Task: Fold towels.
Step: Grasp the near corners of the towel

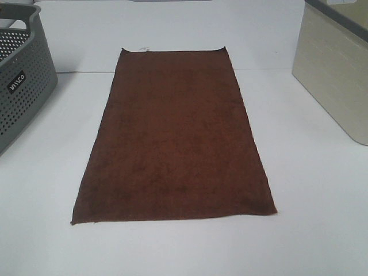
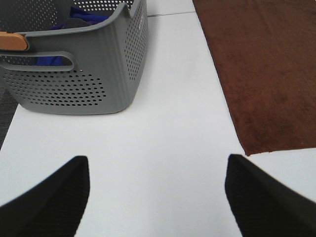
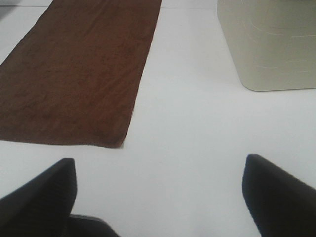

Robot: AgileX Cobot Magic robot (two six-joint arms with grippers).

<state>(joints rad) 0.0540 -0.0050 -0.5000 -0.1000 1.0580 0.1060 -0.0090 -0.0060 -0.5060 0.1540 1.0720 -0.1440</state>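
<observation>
A dark red-brown towel [image 1: 172, 138] lies flat and spread out in the middle of the white desk [image 1: 310, 201]. It is a long shape, and its short ends point to 12 o'clock and 6 o'clock in the high view. It has no fold in it yet. A tiny white tag [image 1: 141, 48] sticks out at the 12 o'clock end, a bit toward 11. The corner at 1 o'clock curls up a little.

A grey basket [image 1: 23, 86] full of small holes stands at about 10 o'clock from the towel, well apart from it. In the left wrist view there is some blue cloth [image 2: 74, 17] inside it, and a light brown piece [image 2: 12, 40] sits on its rim. A cream box [image 1: 333, 75] with a grey rim stands at about 2 o'clock, also apart from the towel.

The high view does not show the arms.

The left jaws are wide open. Their two dark fingers [image 2: 49, 197] are far apart with only bare desk between them. One near corner of the towel [image 2: 266, 74] lies close in front of them, not touching.

The right jaws are wide open too. Their dark fingers [image 3: 39, 197] hold nothing, and the other near corner of the towel [image 3: 79, 74] lies just ahead, with the cream box [image 3: 266, 44] farther off.
</observation>
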